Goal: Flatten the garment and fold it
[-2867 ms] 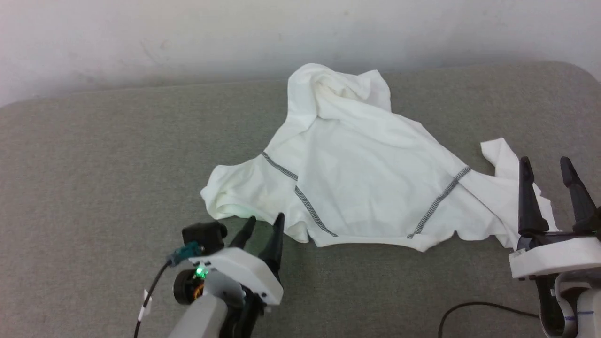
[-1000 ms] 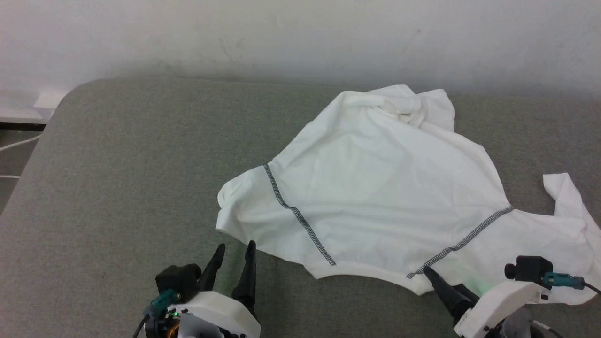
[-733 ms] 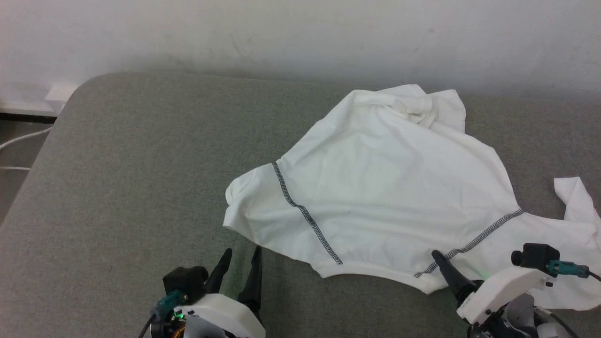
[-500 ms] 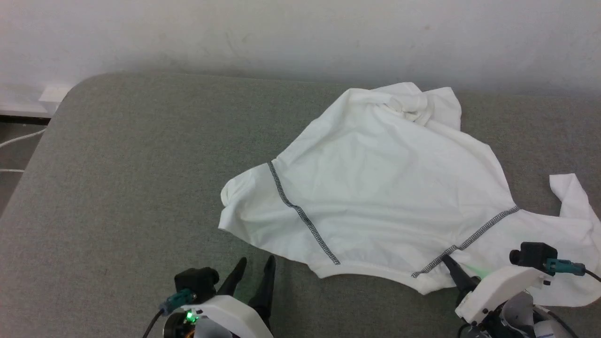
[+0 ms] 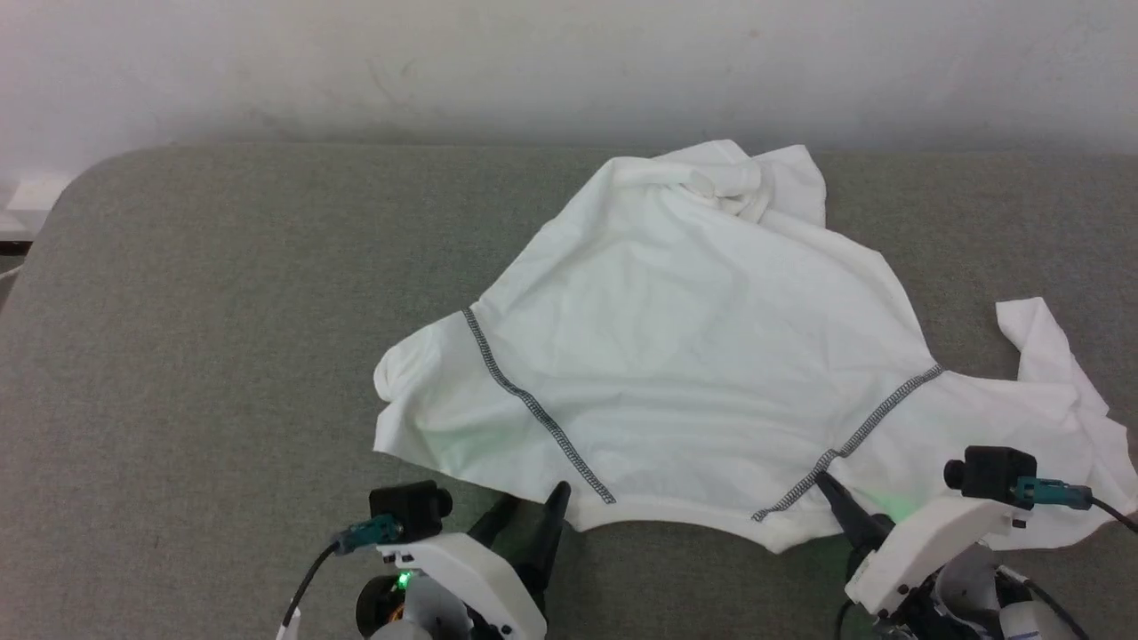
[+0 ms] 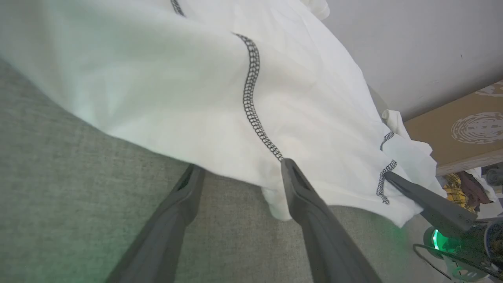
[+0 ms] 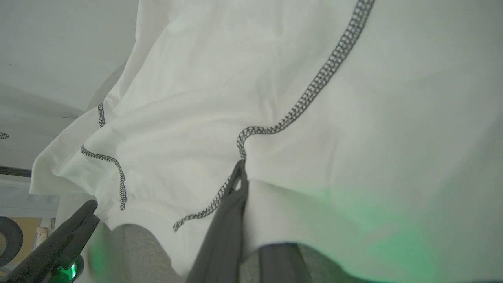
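The garment (image 5: 693, 356) is a thin white shirt with dark zigzag seams, lying spread and rumpled on the grey padded surface (image 5: 204, 356). Its collar hem faces me and its far end is bunched. My left gripper (image 5: 531, 508) stands open at the near hem by the left seam's end. In the left wrist view the garment (image 6: 196, 78) reaches the fingertips of that gripper (image 6: 241, 173). My right gripper (image 5: 837, 500) is at the right seam's end. In the right wrist view one finger (image 7: 232, 204) lies on the garment (image 7: 353, 137); the other is hidden under the cloth, close beside it.
A pale wall (image 5: 356, 62) runs behind the surface, whose rounded left corner (image 5: 62, 187) drops to the floor. A cardboard box (image 6: 463, 129) stands beyond the right side. Cables trail from both wrists at the near edge.
The head camera has shifted, moving the whole picture leftward. My left gripper has come right up to the hem. My right gripper stays at the right seam's end with cloth between its fingers.
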### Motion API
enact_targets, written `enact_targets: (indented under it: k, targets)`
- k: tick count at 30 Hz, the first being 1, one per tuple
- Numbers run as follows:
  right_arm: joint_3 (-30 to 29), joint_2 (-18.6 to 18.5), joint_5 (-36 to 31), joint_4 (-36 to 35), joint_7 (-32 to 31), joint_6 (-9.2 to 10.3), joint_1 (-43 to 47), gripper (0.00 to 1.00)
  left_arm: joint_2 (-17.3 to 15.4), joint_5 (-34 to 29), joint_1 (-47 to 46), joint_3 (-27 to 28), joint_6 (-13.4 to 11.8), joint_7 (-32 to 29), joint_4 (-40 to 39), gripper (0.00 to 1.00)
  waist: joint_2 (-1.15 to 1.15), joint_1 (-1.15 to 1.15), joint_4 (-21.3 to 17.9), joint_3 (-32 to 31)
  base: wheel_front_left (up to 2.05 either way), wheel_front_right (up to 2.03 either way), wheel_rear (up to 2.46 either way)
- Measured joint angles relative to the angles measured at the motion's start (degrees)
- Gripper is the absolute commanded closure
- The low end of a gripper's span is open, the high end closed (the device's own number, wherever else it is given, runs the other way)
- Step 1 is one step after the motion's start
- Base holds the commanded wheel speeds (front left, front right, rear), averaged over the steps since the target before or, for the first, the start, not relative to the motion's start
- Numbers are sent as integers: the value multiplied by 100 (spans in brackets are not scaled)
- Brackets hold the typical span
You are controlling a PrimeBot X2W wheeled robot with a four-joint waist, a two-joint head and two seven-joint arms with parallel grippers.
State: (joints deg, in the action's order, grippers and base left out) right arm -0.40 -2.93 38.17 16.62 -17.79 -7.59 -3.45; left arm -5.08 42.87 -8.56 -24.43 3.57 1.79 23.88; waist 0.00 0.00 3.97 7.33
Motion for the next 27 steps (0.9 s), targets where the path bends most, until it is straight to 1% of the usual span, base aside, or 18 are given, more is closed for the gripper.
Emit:
enact_targets:
  k: [7,8,9,13,17,19,22,24,27]
  targets:
    - [-5,-1,-44,-364,-129,0,36,100,71,55,-306,-60,98,52,224,0,0,0,-138,167,0,0,0]
    - [-18,-1,-78,-401,-129,1,45,100,73,55,-344,-85,118,53,253,51,0,0,-152,186,0,0,0]
    - [-29,-2,-116,-436,-129,1,56,100,74,57,-372,-101,144,60,276,100,0,0,-165,200,0,0,0]
    - [-25,-2,-372,-667,-18,4,133,100,41,16,-393,-189,179,281,321,100,0,1,-187,176,0,0,0]
    - [33,1,-942,-1333,261,4,299,100,-76,-136,-381,-199,201,634,11,100,0,0,-170,29,0,0,0]
    - [53,-1,-1081,-1783,379,4,398,100,-146,-168,-362,-154,188,751,-359,100,0,0,-159,-70,0,0,0]
    - [41,-56,-1252,-2455,428,4,494,100,-215,-145,-315,-67,153,772,-1124,100,0,-1,-145,-238,0,0,0]
    - [23,-160,-1258,-2908,416,4,484,100,-313,-167,-323,-21,48,678,-1711,100,0,-1,-141,-353,0,0,0]
    - [-2,-426,-1257,-3507,285,4,279,100,-498,-180,-398,112,-135,455,-2560,100,0,-1,-148,-519,0,0,0]
